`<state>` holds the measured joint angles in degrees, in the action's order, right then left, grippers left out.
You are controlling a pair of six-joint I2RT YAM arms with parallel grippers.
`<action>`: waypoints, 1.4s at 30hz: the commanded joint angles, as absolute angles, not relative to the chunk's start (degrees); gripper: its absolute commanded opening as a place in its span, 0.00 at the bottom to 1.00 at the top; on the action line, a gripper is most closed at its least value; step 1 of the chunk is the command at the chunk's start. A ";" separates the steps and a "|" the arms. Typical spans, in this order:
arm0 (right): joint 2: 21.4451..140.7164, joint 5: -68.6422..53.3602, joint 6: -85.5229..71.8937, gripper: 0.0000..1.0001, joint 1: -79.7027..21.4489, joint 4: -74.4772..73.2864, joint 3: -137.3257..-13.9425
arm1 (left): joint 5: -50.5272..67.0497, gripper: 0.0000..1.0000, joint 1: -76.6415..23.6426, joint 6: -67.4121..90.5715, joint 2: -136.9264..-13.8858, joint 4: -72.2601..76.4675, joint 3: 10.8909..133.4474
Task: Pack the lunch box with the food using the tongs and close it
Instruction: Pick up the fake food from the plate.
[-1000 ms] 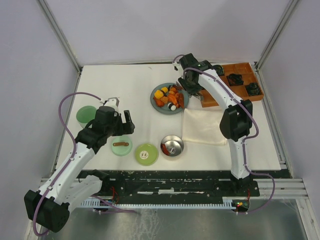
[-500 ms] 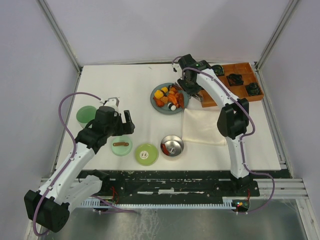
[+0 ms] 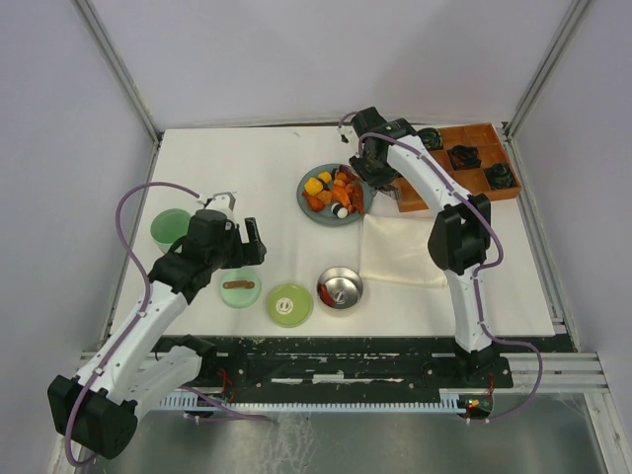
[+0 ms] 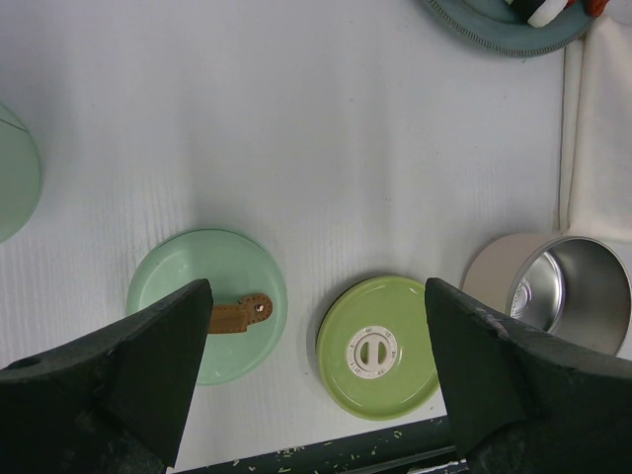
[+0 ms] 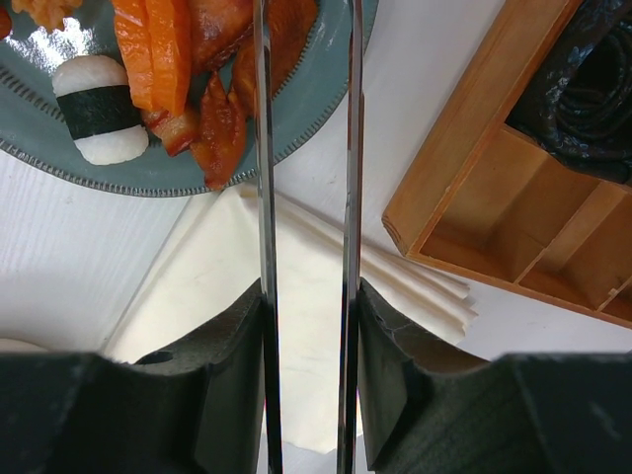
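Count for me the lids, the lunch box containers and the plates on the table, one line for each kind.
Lids: 2 (mint-green lid, lime-green lid)
Containers: 2 (mint-green canister, steel bowl)
Plates: 1 (grey-blue plate)
Total: 5

White arms with black joints, looping purple cables, and black fingers.
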<state>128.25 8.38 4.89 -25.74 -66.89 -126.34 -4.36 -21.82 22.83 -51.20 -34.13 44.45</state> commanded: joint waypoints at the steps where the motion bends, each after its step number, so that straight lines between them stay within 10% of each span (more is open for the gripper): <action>1: 125.15 7.92 5.43 0.44 -25.47 -65.93 -128.77 | -4.50 0.94 -21.60 21.60 -50.23 -31.99 45.62; 42: 131.87 3.44 4.12 0.44 -24.92 -65.81 -135.07 | -4.83 0.94 -21.59 21.54 -50.85 -32.04 45.62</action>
<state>131.74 3.92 4.34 -25.06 -66.67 -132.94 -4.38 -21.82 22.83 -51.20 -34.13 44.45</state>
